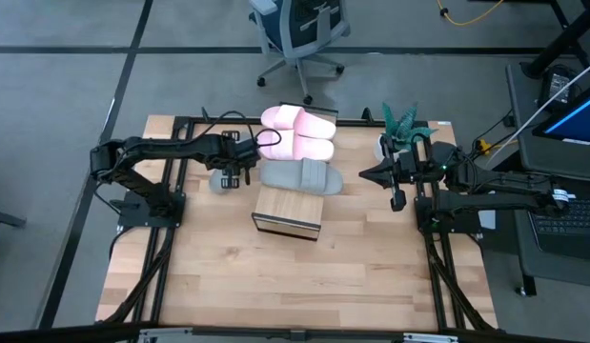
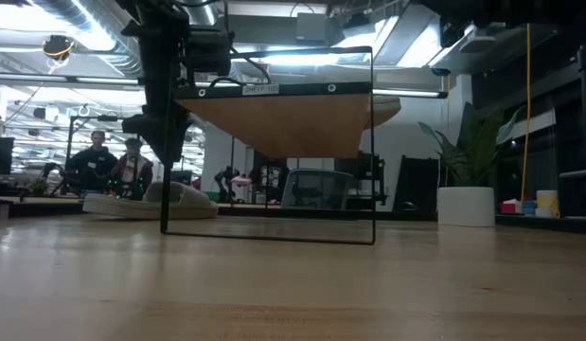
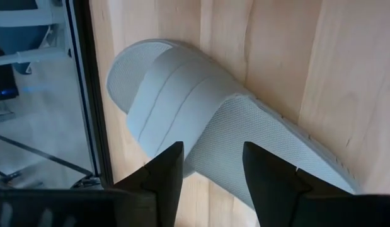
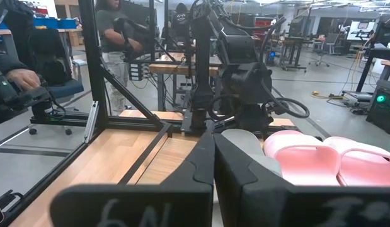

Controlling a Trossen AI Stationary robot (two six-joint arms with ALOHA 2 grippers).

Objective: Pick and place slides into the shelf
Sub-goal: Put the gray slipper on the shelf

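Bare wooden tabletop (image 1: 218, 276) lies wide open in front of the light-wood shelf with dark metal frame (image 1: 288, 211). Left gripper (image 3: 210, 167) hangs with open fingers over a grey-green foam slide (image 3: 201, 135) lying on the table beside the shelf; two pale pink slides (image 1: 296, 133) and another grey-green slide (image 1: 302, 175) rest on the shelf. Right gripper (image 4: 213, 151), its fingers closed on nothing, waits near the table's right edge.

Two matte-black jointed arms on black bases, black cables looped along links. Left gripper (image 3: 210, 173): two broad dark tapered fingers (image 3: 163, 176), smooth faces. Right gripper (image 4: 213, 157): black flat-sided fingers, pale scrawled "6N" marking on housing. Small green light on right arm (image 1: 445, 170).
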